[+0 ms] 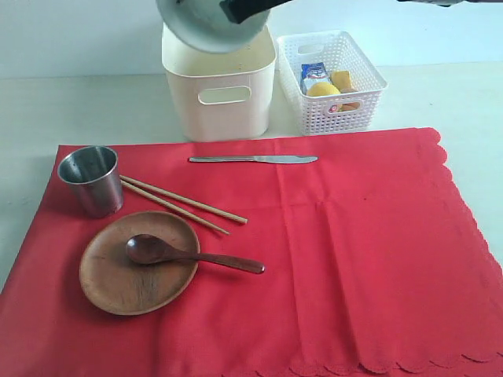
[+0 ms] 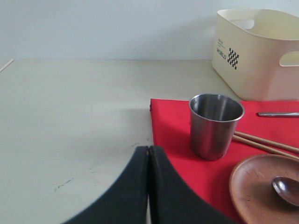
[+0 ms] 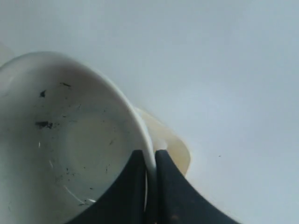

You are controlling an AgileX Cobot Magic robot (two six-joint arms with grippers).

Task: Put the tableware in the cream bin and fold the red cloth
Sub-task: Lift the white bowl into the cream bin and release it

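Exterior view, scalloped red cloth (image 1: pixel 354 259), round wooden plate (image 1: pixel 110 287), pale bowl (image 1: pixel 192 27)

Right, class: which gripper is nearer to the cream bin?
Right. The right gripper, pinching the rim of the large pale bowl, hangs just above the cream bin. The left gripper, shut, sits over the table, back past the steel cup from the bin.

Finding: one legible marking. The word "WORLD", in dark capitals, is printed on the outer wall of the tall cream plastic bin (image 2: pixel 252 70), with a black-and-white chequered square at its 3 o'clock. The smaller print at its 12 o'clock is illegible. The blue-labelled small carton (image 1: pixel 314 72) in the white lattice plastic basket (image 1: pixel 365 78) is also unreadable.
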